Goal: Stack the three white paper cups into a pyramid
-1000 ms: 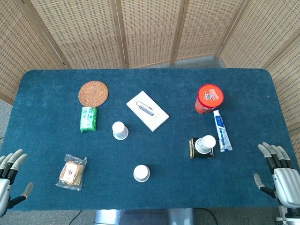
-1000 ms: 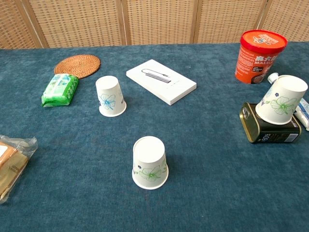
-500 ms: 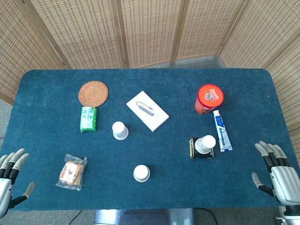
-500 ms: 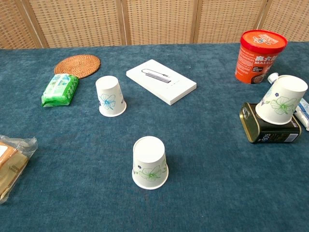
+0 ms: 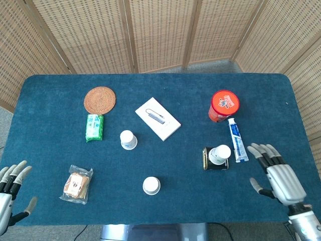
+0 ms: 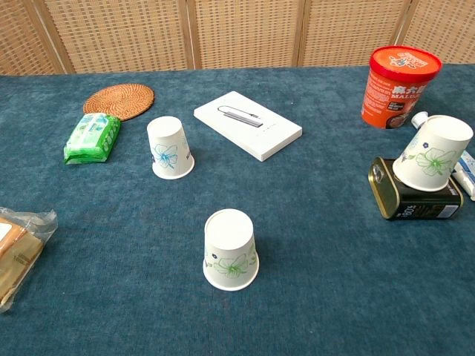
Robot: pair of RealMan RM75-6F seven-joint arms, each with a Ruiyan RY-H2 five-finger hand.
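Three white paper cups with flower prints stand upside down and apart. One cup (image 5: 151,185) (image 6: 231,249) is near the front middle of the table. A second cup (image 5: 128,139) (image 6: 169,147) stands left of the white box. The third cup (image 5: 220,152) (image 6: 433,153) stands on a dark tin (image 5: 209,160) (image 6: 413,199) at the right. My right hand (image 5: 277,177) hovers open, fingers spread, right of that tin, holding nothing. At the front left corner my left hand (image 5: 10,193) is open beside the table edge. The chest view shows neither hand.
A white box (image 5: 157,118) with a grey stick on it lies mid-table. A red tub (image 5: 223,106) and a toothpaste tube (image 5: 236,139) are at the right. A woven coaster (image 5: 100,100), a green packet (image 5: 94,127) and a wrapped snack (image 5: 76,185) lie at the left.
My right hand has moved left and further over the table toward the tin and cup. The left hand has barely moved. The cups have not moved.
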